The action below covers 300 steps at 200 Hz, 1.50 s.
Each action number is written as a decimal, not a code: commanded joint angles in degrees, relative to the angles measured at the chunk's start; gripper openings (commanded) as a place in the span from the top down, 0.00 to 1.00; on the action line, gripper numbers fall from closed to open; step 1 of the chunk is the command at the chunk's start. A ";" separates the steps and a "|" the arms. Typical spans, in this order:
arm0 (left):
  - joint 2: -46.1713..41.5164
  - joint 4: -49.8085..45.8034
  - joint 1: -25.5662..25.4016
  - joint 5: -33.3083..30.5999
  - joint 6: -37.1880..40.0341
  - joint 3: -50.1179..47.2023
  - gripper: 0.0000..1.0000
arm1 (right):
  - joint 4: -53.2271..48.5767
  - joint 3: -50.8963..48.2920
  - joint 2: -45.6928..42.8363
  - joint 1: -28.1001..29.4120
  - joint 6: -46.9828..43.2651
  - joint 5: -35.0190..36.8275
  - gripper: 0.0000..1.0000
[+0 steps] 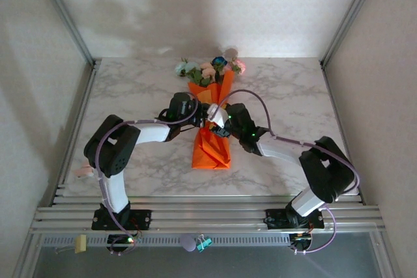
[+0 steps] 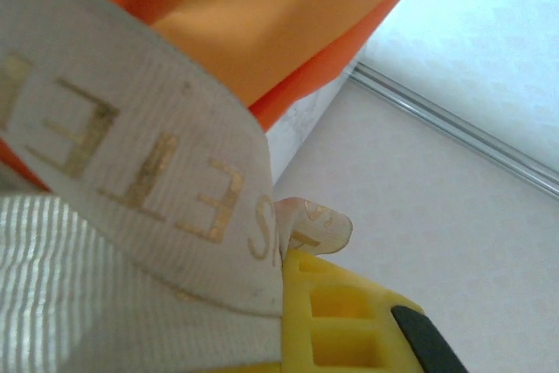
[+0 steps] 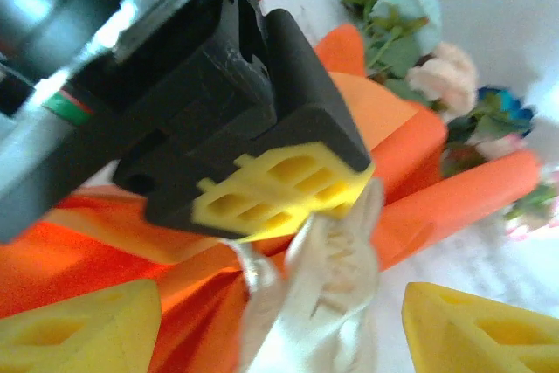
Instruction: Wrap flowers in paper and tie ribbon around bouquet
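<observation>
**Ribbon pinched at the bouquet's waist**

The bouquet (image 1: pixel 216 90) lies mid-counter (image 1: pixel 130 89). It is a bright orange paper sheet (image 1: pixel 212 151) rolled as a cone, with the pink, whitish and blue artificial flowers (image 1: pixel 207 69) toward 12 o'clock. The left end effector (image 3: pixel 288 198), coming from 9 o'clock, is clenched on the cream woven ribbon (image 3: pixel 336 281), I think to hold tension. The right end effector (image 3: pixel 284 334), from 3 o'clock, is released, with its fingers wide beside the ribbon. Both crowd the waist, and a purple cable (image 1: pixel 247 91) loops above it.
</observation>
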 commanded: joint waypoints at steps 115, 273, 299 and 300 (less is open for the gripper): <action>-2.87 -4.07 -0.19 1.86 0.42 1.79 1.00 | -3.04 10.76 10.76 0.06 -9.82 2.00 0.63; -8.04 -12.77 -0.19 0.83 5.03 3.18 0.50 | -26.54 20.32 9.34 -6.09 7.36 -22.45 1.00; -10.59 -19.11 -0.19 -1.08 7.61 3.29 0.43 | -27.75 20.99 9.06 -7.41 9.69 -25.21 1.00; -10.69 -19.24 -0.19 -1.15 7.70 3.23 0.43 | -27.91 21.03 9.06 -7.46 9.80 -25.41 1.00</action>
